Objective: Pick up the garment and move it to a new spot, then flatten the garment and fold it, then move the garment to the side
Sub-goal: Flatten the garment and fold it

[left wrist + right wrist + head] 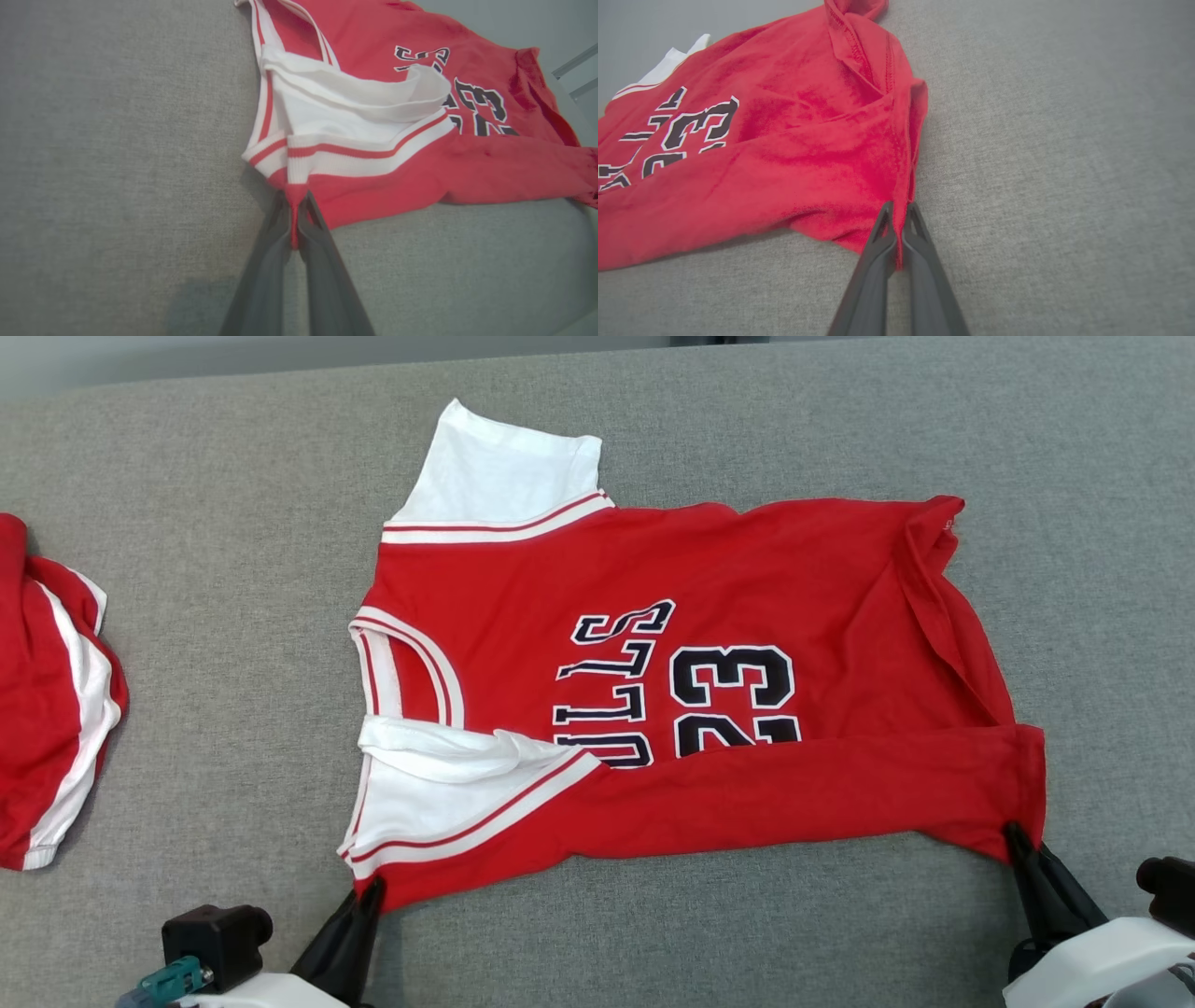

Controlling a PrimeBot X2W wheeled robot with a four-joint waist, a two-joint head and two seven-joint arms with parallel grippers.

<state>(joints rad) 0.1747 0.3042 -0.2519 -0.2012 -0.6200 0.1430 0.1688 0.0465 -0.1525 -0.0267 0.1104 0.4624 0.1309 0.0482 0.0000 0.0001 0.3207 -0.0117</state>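
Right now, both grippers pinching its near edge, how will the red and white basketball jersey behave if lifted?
Probably floppy: the red and white basketball jersey lies creased, near edge folded over, so it should sag between left gripper and right gripper. Likely light, thin cloth. Its rumpled white sleeve may flop loose.

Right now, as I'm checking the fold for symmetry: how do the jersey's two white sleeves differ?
The far sleeve lies flat, spread out beyond the red body of the jersey; the near sleeve is folded over onto that body. The far sleeve looks smooth; the near sleeve is rumpled, its cuff bunched up beside the black lettering. Both are white, joined to the red by a white band with a red stripe.
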